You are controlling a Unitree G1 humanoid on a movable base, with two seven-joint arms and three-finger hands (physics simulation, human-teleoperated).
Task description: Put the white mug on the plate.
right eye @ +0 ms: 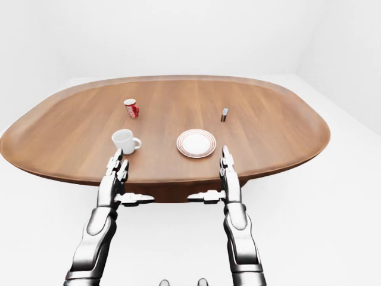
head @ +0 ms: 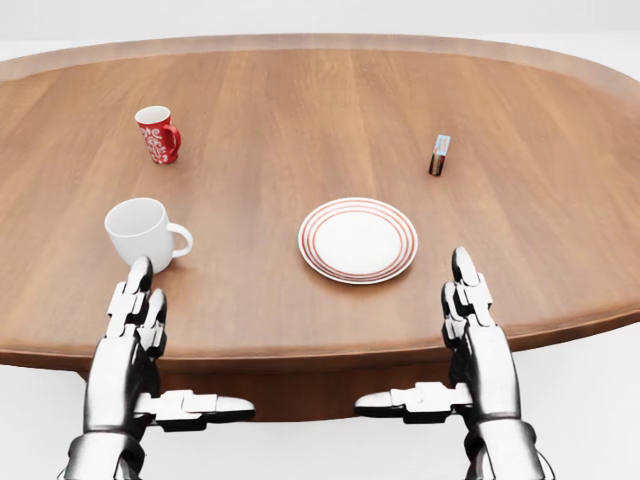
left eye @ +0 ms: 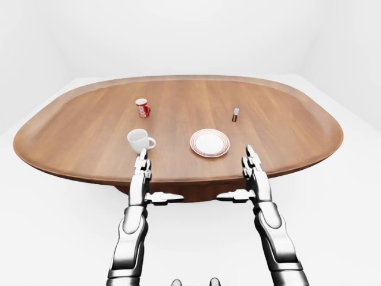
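Observation:
A white mug (head: 142, 231) stands upright on the oval wooden table (head: 300, 110), handle pointing right in the head view. To its right lies a white plate (head: 357, 240) with red rim rings. My left hand (head: 139, 300) hovers open at the table's near edge, its fingertips just below the mug and not touching it. Over the same edge, below and right of the plate, my right hand (head: 466, 295) stands open. Both thumbs stick out sideways toward each other. Neither hand holds anything.
A red patterned mug (head: 158, 134) stands further up the table, above the white mug. A small dark upright object with a white cap (head: 439, 155) is up and right of the plate. White floor and walls surround the table.

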